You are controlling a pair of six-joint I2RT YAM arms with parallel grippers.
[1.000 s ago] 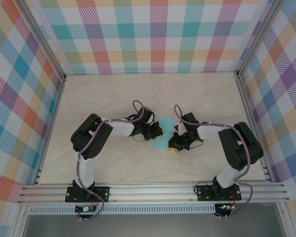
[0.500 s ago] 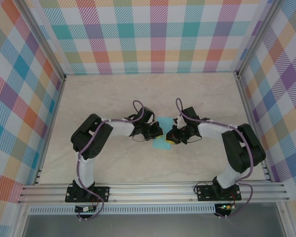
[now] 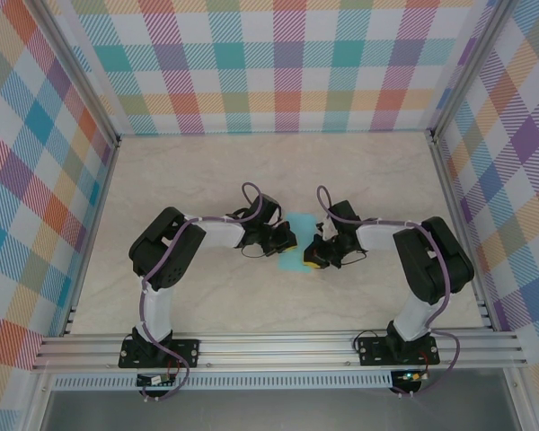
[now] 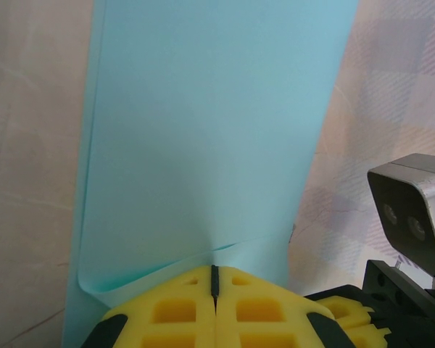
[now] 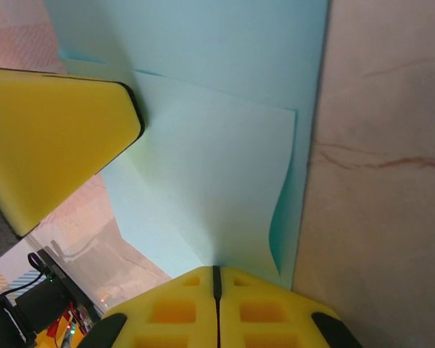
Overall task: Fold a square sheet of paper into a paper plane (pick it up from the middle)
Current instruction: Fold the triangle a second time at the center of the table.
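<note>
— Fingers (image 4: 167, 313) of the left gripper (image 4: 214, 278) are seen pressed shut on one edge of the square sheet of paper (image 4: 210, 130). The right gripper (image 5: 216, 278) is likewise closed, pinching the opposite edge, where one layer is folded over another.

— Where is the sheet found?

— It is spread between the two grippers near the middle of the table (image 3: 251, 171). Whether it rests flat or is lifted slightly cannot be told.

— What could go wrong?

— The thin paper could be torn if the grippers were drawn apart, or buckled if they were pushed together. The crease could be set crooked, since the folded layer is curled at its edge. If either pinch slipped, the fold would likely spring open.

— And containers?

— None is made out. The sheet is kept at the bare tabletop.
</note>
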